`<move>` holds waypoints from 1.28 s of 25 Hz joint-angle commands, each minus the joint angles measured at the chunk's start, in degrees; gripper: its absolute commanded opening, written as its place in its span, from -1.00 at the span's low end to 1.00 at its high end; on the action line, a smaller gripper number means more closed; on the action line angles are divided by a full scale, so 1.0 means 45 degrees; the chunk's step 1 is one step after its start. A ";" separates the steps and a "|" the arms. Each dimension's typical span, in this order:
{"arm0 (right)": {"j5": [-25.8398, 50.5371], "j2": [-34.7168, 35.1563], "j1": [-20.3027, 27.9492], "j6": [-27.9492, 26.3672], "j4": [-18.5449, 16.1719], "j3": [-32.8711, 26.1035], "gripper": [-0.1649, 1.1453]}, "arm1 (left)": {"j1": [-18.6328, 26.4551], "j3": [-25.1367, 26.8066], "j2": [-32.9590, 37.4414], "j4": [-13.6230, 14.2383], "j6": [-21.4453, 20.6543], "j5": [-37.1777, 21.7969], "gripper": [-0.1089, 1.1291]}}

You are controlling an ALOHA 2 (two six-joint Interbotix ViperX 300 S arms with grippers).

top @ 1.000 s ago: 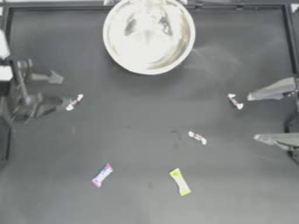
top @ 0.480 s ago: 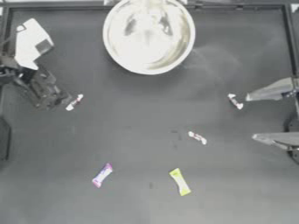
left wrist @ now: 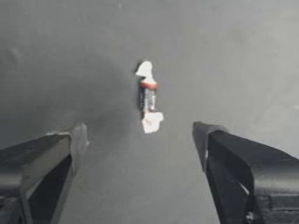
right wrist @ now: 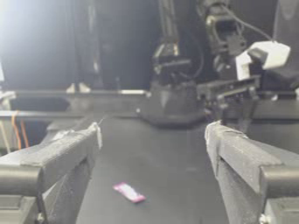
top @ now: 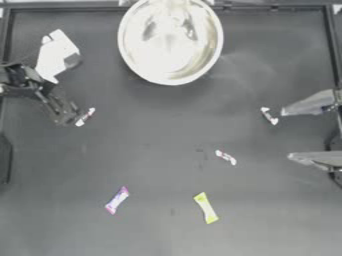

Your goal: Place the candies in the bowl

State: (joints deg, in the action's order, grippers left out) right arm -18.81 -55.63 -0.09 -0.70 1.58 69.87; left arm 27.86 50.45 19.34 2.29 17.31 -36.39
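While the large round shiny whitish bowl (top: 169, 41) sits at the far middle edge of the dark table (top: 153, 165) with no candy visible inside it, all 5 small wrapped candies lie on the tabletop.

The left gripper (top: 63, 114) hangs low over the table's left side, its arm reaching in from the left edge, and its 2 dark jaws are spread apart with nothing between them. A white candy with red marks (top: 84, 116) lies just beside its tips; in the left wrist view this candy (left wrist: 147, 97) rests flat on the table just ahead of the gap between the jaws, untouched.

The right gripper (top: 304, 131) waits at the table's right edge, jaws spread wide and holding nothing. A 2nd white-and-red candy (top: 268, 115) lies just beside one of its jaw tips, and a 3rd white-and-red candy (top: 226, 157) lies farther in from the other tip, toward the middle. Nearer the front edge, well apart from both grippers, lie the pink-purple candy (top: 116, 200) and the yellow-green candy (top: 206, 207).

A dark metal frame (top: 267, 6) borders the table.
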 commanded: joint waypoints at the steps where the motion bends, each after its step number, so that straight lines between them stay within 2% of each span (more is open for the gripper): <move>1: -0.0059 0.0039 -0.0020 0.0000 0.0078 -0.0117 0.77 | -0.0137 -0.0293 -0.0332 0.0078 -0.0059 0.0430 0.80; 12: -0.0059 0.0059 -0.0020 0.0000 0.0098 -0.0098 0.77 | -0.0371 -0.0469 -0.1797 0.0645 -0.0020 0.1016 0.78; 25: -0.0078 0.0039 -0.0020 0.0000 0.0176 -0.0078 0.77 | -0.0371 -0.0605 -0.2910 0.0742 0.0332 0.1699 0.76; 32: -0.0078 0.0039 -0.0020 0.0000 0.0176 -0.0078 0.77 | -0.0371 -0.0781 -0.3594 0.0859 0.0352 0.1660 0.71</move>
State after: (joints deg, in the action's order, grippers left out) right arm -18.81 -55.63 -0.18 -0.79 2.20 70.05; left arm 26.10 48.08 2.81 5.80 18.81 -29.09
